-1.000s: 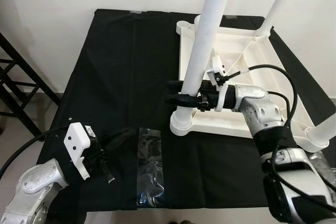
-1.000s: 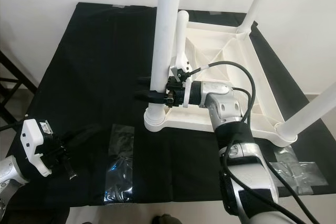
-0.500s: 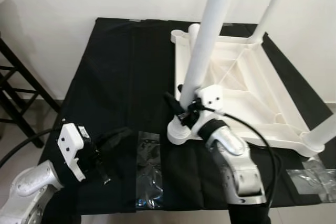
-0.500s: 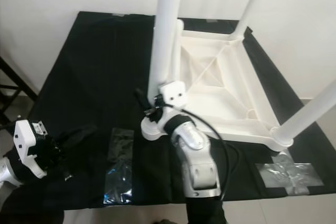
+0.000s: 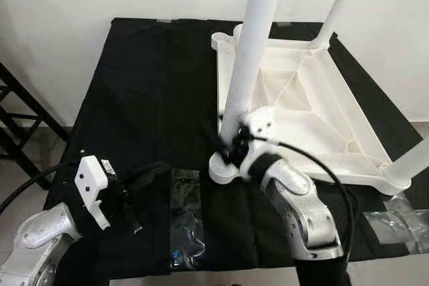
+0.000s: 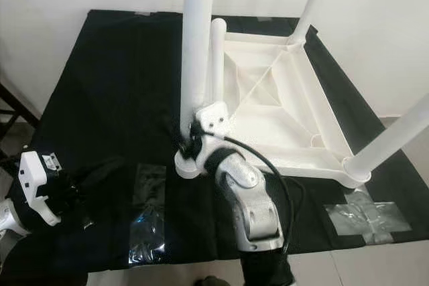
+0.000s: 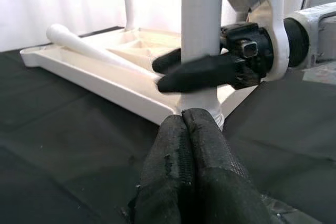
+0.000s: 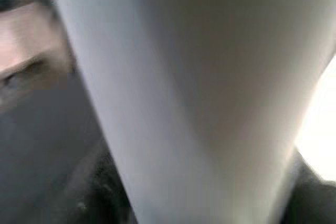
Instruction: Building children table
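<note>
Three smooth round white legs (image 5: 249, 58)

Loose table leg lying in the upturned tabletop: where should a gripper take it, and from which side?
Probably mid-shaft, from above. The loose leg lies tilted across the tabletop frame, so its round shaft is open from the top, with jaws closing across its width. The right gripper is clamped on the upright leg; the left gripper sits shut on the black cloth.

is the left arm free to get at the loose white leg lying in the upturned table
Probably yes: the left gripper sits low at the cloth's near left, and the upright leg held by the right gripper stands to the right of the loose leg, not in the way.
</note>
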Motion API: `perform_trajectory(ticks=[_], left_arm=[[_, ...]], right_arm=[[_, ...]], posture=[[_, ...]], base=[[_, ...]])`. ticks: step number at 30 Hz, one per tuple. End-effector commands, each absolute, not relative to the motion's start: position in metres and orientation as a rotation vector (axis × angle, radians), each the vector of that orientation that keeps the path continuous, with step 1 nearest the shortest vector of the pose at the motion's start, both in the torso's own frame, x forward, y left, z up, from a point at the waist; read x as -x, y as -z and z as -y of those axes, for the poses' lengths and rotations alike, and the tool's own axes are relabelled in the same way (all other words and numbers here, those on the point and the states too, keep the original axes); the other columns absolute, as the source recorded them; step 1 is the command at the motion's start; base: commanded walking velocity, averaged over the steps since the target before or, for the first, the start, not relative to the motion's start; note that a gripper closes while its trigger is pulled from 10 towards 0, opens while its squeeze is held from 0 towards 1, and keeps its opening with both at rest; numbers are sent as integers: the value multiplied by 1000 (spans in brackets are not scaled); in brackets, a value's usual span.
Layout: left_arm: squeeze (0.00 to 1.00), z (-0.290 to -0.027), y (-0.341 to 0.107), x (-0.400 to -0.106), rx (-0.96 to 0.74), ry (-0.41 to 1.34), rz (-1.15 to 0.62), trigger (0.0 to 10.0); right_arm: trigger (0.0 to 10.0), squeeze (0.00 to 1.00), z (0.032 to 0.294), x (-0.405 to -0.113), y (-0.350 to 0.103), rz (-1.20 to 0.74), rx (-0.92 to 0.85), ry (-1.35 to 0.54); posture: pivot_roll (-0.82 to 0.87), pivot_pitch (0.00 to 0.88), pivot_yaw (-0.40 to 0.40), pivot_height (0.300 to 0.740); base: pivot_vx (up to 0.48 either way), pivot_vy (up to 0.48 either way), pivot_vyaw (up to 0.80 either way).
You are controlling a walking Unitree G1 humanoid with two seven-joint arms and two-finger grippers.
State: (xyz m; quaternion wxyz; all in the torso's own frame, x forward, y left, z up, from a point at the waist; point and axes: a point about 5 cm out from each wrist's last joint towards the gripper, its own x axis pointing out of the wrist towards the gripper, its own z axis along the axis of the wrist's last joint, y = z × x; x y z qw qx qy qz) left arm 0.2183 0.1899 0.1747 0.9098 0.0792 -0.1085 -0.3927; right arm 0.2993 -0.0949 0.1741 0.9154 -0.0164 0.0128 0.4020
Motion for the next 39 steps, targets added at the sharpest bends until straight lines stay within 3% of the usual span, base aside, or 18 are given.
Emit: perform_trajectory(ticks=[1,3,4,7,9,13,14,24,30,31,35,36,39], left_arm=[[0,-189,-171,-218,-168,819,206,10000],[0,-189,-171,-218,-168,819,206,10000],[0,-189,-171,-218,-168,817,206,10000],[0,-189,-171,-218,-167,816,206,10000],[0,-188,-170,-218,-168,816,202,10000],[0,-188,-169,-217,-169,817,197,10000],[0,-188,-169,-216,-170,816,195,10000],[0,-188,-169,-214,-169,818,191,10000],[0,-189,-171,-213,-192,808,203,10000],[0,-190,-173,-213,-230,776,215,10000],[0,-191,-174,-212,-270,744,225,10000],[0,-192,-176,-211,-306,711,236,10000],[0,-192,-176,-209,-331,691,243,10000]], right_arm=[[10000,357,102,-309,-196,76,82,-992],[10000,357,102,-309,-196,76,82,-992],[10000,0,108,-318,-204,98,119,-1084],[10000,0,112,-322,-209,106,137,-1138],[10000,0,117,-341,-217,74,124,-1228],[10000,0,119,-354,-222,49,98,-1235],[314,0,122,-360,-223,33,79,-1227],[0,0,137,-360,-214,19,59,-1225],[0,0,150,-347,-197,30,74,-1094],[0,0,143,-337,-183,16,32,-973],[0,0,134,-326,-169,-12,-18,-865],[0,0,115,-307,-155,-45,-118,-739],[0,0,96,-288,-146,-70,-188,-676]], posture=[[42,143,-81,740],[42,143,-81,740],[45,141,-82,740],[50,140,-81,740],[73,135,-81,740],[80,134,-82,740],[87,135,-84,740],[80,138,-74,740],[67,149,-78,740],[62,155,-79,740],[57,158,-75,740],[47,167,-67,740],[42,166,-68,740]], base=[[0,0,0],[0,0,0],[0,0,0],[0,0,0],[0,0,0],[0,0,0],[0,0,0],[0,0,0],[0,0,0],[0,0,0],[0,0,0],[0,0,0],[0,0,0]])
